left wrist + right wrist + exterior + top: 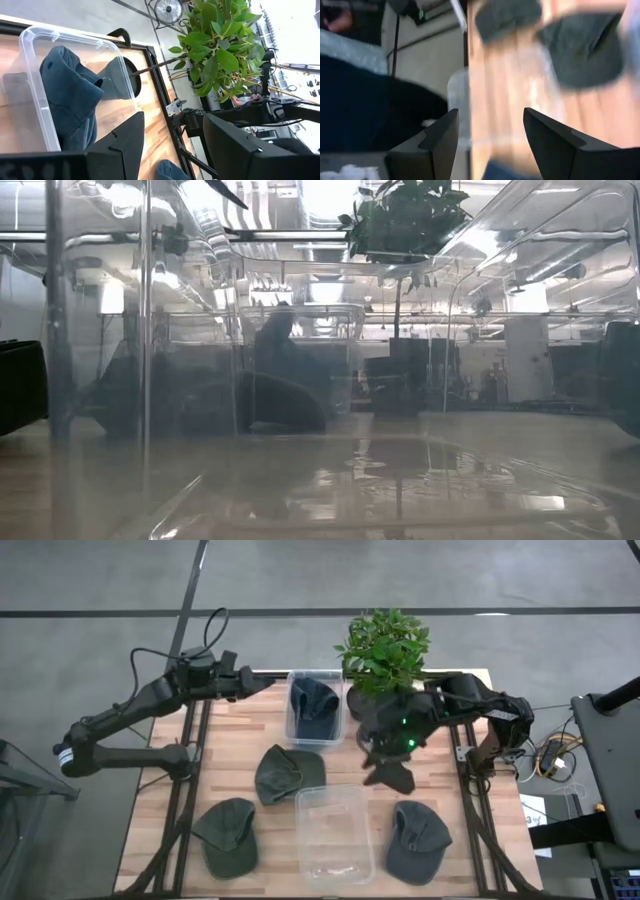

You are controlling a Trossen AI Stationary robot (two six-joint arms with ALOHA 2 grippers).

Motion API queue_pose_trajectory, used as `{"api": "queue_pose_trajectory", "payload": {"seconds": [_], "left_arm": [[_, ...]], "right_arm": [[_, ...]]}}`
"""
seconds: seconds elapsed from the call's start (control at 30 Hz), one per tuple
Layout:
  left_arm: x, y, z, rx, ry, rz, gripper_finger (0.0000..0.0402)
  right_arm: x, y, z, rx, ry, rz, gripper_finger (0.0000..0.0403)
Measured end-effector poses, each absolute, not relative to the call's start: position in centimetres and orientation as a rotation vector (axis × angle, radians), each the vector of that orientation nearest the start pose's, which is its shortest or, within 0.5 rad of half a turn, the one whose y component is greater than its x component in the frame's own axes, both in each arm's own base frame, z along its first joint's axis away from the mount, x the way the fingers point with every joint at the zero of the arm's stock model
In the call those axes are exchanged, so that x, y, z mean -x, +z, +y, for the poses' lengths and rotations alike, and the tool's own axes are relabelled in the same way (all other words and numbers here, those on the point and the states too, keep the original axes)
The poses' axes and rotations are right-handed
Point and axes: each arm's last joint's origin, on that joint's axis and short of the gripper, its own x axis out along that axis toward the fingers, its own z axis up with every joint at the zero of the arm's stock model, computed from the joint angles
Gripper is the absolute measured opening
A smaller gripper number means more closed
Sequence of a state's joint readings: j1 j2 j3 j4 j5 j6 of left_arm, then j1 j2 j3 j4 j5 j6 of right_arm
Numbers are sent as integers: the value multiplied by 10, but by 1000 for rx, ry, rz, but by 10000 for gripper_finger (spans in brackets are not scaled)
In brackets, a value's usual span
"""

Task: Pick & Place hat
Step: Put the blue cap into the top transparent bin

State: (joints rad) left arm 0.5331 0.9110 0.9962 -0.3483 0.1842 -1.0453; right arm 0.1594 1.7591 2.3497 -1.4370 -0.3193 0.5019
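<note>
Several caps are in view. A dark blue cap (313, 705) (70, 100) sits inside the far clear bin (293, 730) (35, 75). Two olive caps (288, 772) (228, 833) and a grey cap (417, 840) lie flat on the wooden table. The near clear bin (333, 832) holds no cap. My left gripper (262, 683) (172, 150) hovers open just left of the far bin. My right gripper (390, 772) (492, 140) is open above the table, right of the far bin and beyond the near bin, holding nothing.
A leafy potted plant (385, 645) (215, 45) stands at the table's far edge, right of the far bin and close to the right arm. In the low view the near bin's clear walls (300, 380) fill the picture. Bare wood shows between the caps.
</note>
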Motion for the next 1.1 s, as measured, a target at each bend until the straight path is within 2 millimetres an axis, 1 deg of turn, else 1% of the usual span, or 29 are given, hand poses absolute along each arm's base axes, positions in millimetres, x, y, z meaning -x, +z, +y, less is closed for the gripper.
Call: {"api": "queue_pose_trajectory", "payload": {"seconds": [0.13,0.27,0.33,0.57,0.67,0.77,0.9,1.03,1.1], "left_arm": [[-168,367,93,1126,454,46,195],[-169,365,94,1151,478,36,195],[-169,365,95,1157,494,29,195],[-170,365,95,1192,503,18,195],[-170,365,95,1190,502,19,195],[-170,364,95,1174,497,26,195],[-170,364,94,1158,459,51,195],[-170,365,93,1151,424,72,195],[-171,365,93,1151,405,82,195]], "right_arm": [[-285,468,74,-557,194,1117,215],[-281,460,98,-513,242,1173,215],[-278,455,106,-516,236,1205,215],[-266,442,132,-627,160,1281,215],[-263,431,143,-678,48,1330,215],[-261,412,156,-745,-102,1397,215],[-257,376,183,-862,-299,1488,215],[-246,338,211,-968,-480,1537,215],[-238,322,224,-1022,-554,1548,215]]}}
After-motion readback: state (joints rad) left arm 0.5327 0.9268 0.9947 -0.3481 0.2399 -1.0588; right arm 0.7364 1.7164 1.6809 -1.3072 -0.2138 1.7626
